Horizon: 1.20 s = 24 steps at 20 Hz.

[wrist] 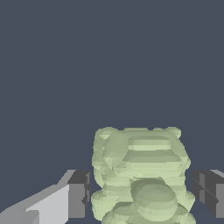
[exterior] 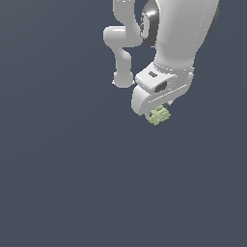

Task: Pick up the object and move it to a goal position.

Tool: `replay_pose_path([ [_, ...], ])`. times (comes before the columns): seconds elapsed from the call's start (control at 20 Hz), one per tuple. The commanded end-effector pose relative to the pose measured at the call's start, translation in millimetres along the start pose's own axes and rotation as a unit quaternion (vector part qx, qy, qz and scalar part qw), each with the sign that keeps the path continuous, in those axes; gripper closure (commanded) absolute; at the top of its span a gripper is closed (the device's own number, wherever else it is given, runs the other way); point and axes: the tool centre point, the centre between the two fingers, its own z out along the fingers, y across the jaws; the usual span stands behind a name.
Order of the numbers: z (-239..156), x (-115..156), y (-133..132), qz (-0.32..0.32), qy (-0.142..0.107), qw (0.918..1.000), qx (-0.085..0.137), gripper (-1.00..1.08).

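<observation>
- The object [wrist: 142, 175] is a small pale yellow-green chunk, roughly cube-like, with a lumpy surface built of rounded, banded bumps.
- In the wrist view its upper face looks fairly flat with knobbly corners, and one larger rounded bulge sits low on the near face.
- The object [exterior: 159, 116] is far narrower than the white gripper body above it.
- The gripper [exterior: 160, 112] points down from the white arm, and the object sits directly beneath it, between the fingers.
- In the wrist view the two dark finger pads [wrist: 79, 192] stand on either side of the object, one close against its flank, the other with a thin strip of background showing between pad and chunk.
- The gripper [wrist: 144, 192] is therefore narrowed around the object, but whether both pads actually press on it cannot be told.
- In the exterior view the object peeks out just below the gripper's lower edge, partly hidden by it.
- Everything behind is a plain dark slate-blue surface [exterior: 58, 183]; whether the object rests on it or hangs above it cannot be told.
- No container shows in either view.
</observation>
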Motion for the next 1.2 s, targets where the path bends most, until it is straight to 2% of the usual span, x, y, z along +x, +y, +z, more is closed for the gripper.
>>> replay_pose_path([
  [0.0, -27, 2, -15, 0.000, 0.000, 1.0000, 0.000, 1.08],
  [0.3, -87, 10, -46, 0.000, 0.000, 1.0000, 0.001, 1.08],
  [0.55, -121, 15, -63, 0.000, 0.000, 1.0000, 0.001, 1.08],
  [0.85, -144, 19, -74, 0.001, 0.000, 1.0000, 0.001, 1.08],
  [1.15, -150, 21, -77, 0.001, 0.000, 1.0000, 0.001, 1.08],
])
